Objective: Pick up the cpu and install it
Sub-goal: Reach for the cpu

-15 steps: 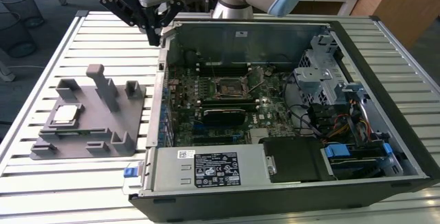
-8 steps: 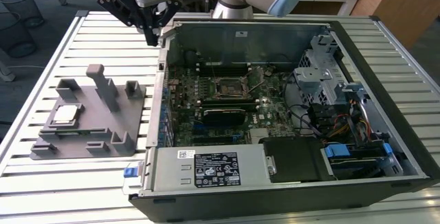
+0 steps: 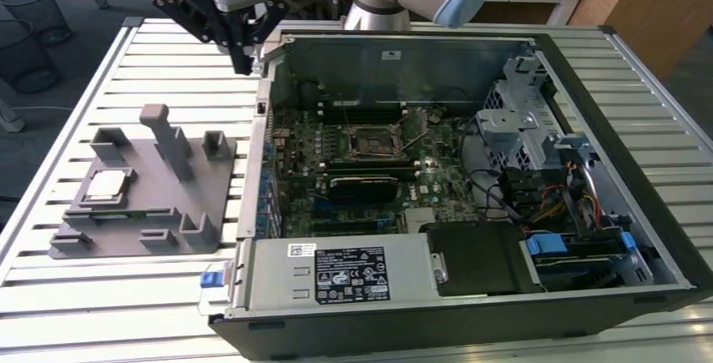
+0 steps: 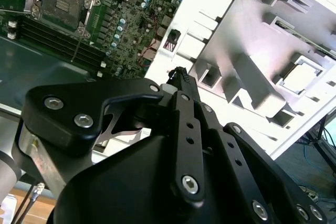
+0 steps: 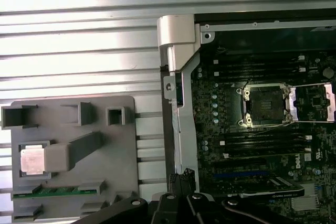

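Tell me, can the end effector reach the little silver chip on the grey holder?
Probably yes. The cpu lies uncovered in the grey fixture; the end effector hangs by the computer case, nothing between them.

Well apart from the matt black gripper (image 3: 243,67), the cpu (image 3: 106,184), smooth silvery metal, sits in a dull grey plastic fixture (image 3: 167,213).

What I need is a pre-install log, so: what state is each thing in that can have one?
cpu: lying flat in a recess of the grey fixture, not gripped.
socket: open, cover plate swung aside, empty.
computer case: lying on its side, side panel off.
gripper: shut, holding nothing, by the case's corner.
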Motion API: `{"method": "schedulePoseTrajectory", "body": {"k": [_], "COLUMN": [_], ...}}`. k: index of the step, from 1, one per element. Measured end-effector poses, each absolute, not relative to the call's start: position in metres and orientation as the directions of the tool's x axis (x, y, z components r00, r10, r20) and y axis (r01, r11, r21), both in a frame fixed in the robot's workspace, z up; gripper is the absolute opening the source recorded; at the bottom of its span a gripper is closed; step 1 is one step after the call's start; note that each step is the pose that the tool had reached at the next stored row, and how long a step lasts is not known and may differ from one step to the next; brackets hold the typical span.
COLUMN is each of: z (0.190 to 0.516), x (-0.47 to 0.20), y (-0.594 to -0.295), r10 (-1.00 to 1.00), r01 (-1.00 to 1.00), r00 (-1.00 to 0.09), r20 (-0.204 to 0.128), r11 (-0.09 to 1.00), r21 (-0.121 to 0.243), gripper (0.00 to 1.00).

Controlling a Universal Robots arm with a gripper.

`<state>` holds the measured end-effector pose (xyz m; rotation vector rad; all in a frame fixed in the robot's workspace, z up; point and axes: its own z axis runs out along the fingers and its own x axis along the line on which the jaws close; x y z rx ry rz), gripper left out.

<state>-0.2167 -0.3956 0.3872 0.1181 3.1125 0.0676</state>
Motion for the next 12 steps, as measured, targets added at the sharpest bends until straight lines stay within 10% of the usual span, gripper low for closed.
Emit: {"method": "schedulePoseTrajectory", "body": {"k": [12], "z": [0.3868], "x": [-0.2229], "y": [-0.3952], "r10": [0.076], "r01": [0.075], "r00": [-0.997], "r20": [-0.024], "r11": [0.996], "r21": [0.044], "gripper": [0.11]}}
